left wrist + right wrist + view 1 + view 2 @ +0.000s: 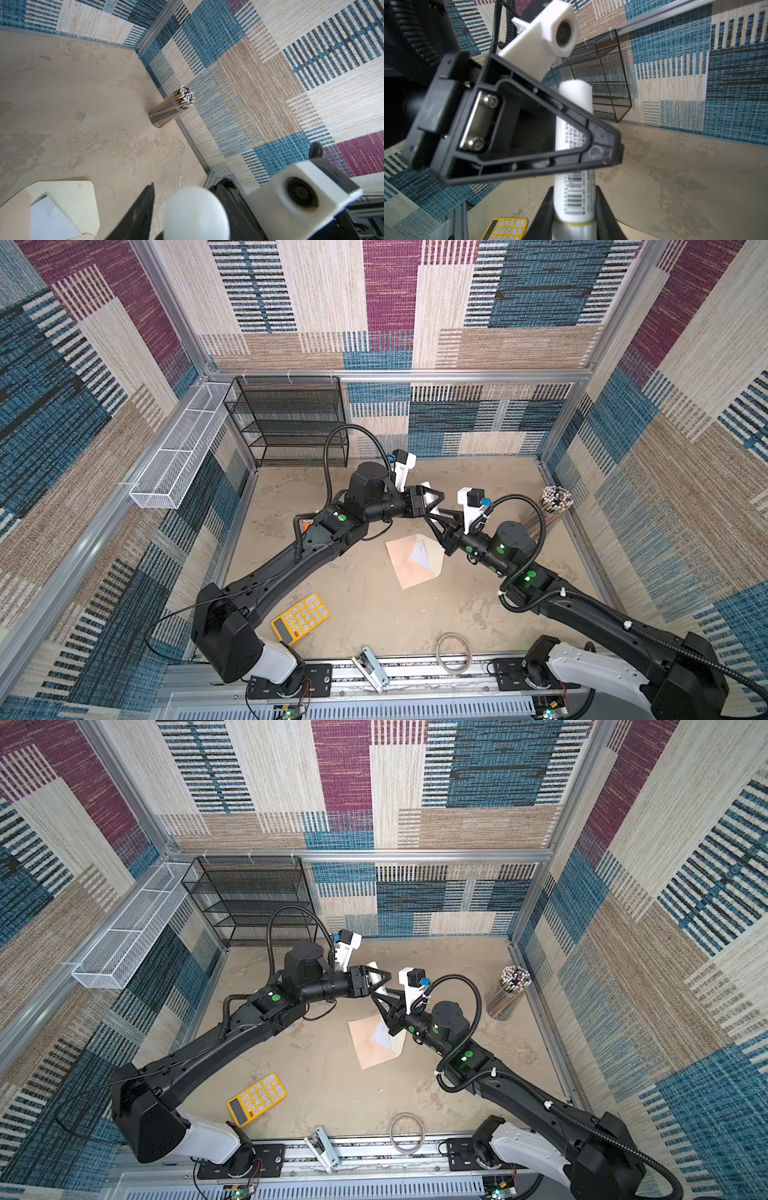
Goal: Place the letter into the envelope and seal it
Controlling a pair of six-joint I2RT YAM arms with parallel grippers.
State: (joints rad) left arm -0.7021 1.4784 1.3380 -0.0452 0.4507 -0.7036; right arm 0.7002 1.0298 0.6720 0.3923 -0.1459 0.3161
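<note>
**Glue stick** [574, 199]: held in the air above the worktop's middle, between both hands. My right hand [441, 517] is clamped on the barcoded barrel. My left hand [434, 502] straddles the rounded end, and I cannot tell whether it grips. I judge it is held this way so glue can go on the flap.

**Envelope** [405, 568]: flat, just right of the worktop's middle, with the cream flap [436, 558] open toward the right edge.

**Letter** [419, 556]: in the envelope's mouth, with a white part showing.

**Surroundings:**
- Calculator [300, 618], near the front-left.
- Pencil cup [555, 506], by the right edge.
- Rack [291, 423], in the back-left corner.
- Wire ring [454, 653], at the front edge.

**Obstructions:** nothing lies on the flap, but both hands hang high above it.
</note>
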